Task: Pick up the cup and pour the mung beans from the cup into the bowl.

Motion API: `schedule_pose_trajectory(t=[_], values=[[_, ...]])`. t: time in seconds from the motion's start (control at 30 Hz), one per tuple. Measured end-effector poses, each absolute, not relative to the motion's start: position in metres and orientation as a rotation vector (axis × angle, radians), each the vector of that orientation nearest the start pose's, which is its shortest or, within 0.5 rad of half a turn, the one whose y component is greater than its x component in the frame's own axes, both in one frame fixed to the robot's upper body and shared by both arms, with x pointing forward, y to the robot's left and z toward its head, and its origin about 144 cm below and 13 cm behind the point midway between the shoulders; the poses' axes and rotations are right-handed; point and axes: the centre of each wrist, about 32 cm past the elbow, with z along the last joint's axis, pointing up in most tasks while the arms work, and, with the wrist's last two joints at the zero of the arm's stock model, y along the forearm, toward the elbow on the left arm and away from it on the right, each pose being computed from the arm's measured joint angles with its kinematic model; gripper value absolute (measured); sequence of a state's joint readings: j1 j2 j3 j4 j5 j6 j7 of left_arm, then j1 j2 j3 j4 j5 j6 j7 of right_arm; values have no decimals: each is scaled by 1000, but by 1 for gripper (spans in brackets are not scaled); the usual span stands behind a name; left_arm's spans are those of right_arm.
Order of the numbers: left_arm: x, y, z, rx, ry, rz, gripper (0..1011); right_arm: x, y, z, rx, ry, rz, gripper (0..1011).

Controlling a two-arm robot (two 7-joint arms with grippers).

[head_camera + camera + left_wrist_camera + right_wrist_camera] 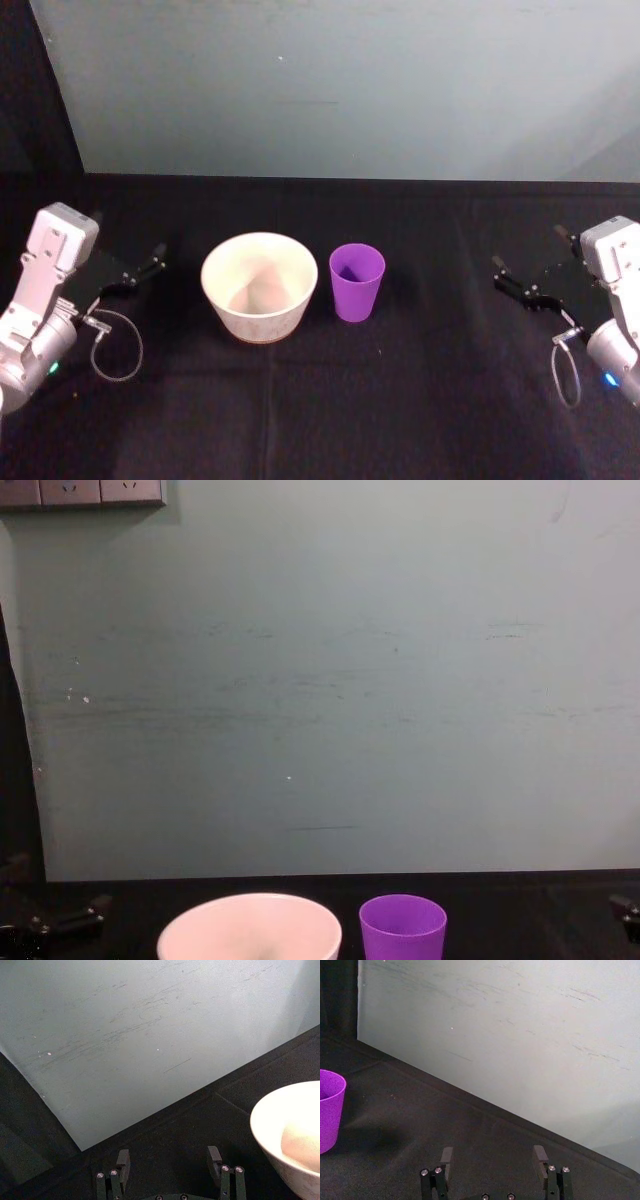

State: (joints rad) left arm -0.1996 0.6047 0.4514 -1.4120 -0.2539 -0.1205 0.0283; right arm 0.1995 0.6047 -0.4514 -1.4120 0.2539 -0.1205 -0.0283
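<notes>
The cup [357,284] stands upright on the table [420,400], its long axis vertical and its mouth upward. It is just beside the bowl [258,318] on the bowl's right, and a narrow gap shows between them in the head view. The right gripper [513,281] hovers well apart from the cup on the robot's right with its fingers spread apart and pointing inward toward the cup. From those fingers the cup lies to the robot's left, with bare table between. The left gripper [134,274] sits at the far left, fingers also spread. The bowl stands between it and the cup, so the right arm is judged the nearer and has the unobstructed approach. A sideways reach that puts one finger on each side of the cup's tapered wall appears to be what the next move calls for. The gap on the bowl side is tight, so a finger entering there could nudge the bowl. The cup's inside shows only as a dark purple hollow, and neither beans nor a fill level can be made out. The right wrist view cuts off part of the cup at the picture edge. The chest view cuts off the lower part of both vessels.
</notes>
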Motion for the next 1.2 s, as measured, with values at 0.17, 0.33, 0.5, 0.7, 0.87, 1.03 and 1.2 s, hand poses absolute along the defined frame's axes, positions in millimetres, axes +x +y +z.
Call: schedule_pose_trajectory(t=[0.17,0.33,0.5,0.7,0.87,1.03,1.2], values=[[489,310,1140,304,-285,1248,1011,489,-310,1140,-304,-285,-1248,1004],[489,310,1140,304,-285,1248,1011,489,-310,1140,-304,-285,-1248,1004],[489,310,1140,304,-285,1248,1011,489,-310,1140,-304,-285,-1248,1004],[489,310,1140,304,-285,1248,1011,489,-310,1140,-304,-285,-1248,1004],[489,310,1140,304,-285,1248,1011,489,-310,1140,-304,-285,-1248,1004],[489,310,1140,304,-285,1248,1011,489,-310,1140,-304,-285,-1248,1004],[489,310,1140,304,-285,1248,1011,489,-309,1140,-302,-282,-1238,1004]])
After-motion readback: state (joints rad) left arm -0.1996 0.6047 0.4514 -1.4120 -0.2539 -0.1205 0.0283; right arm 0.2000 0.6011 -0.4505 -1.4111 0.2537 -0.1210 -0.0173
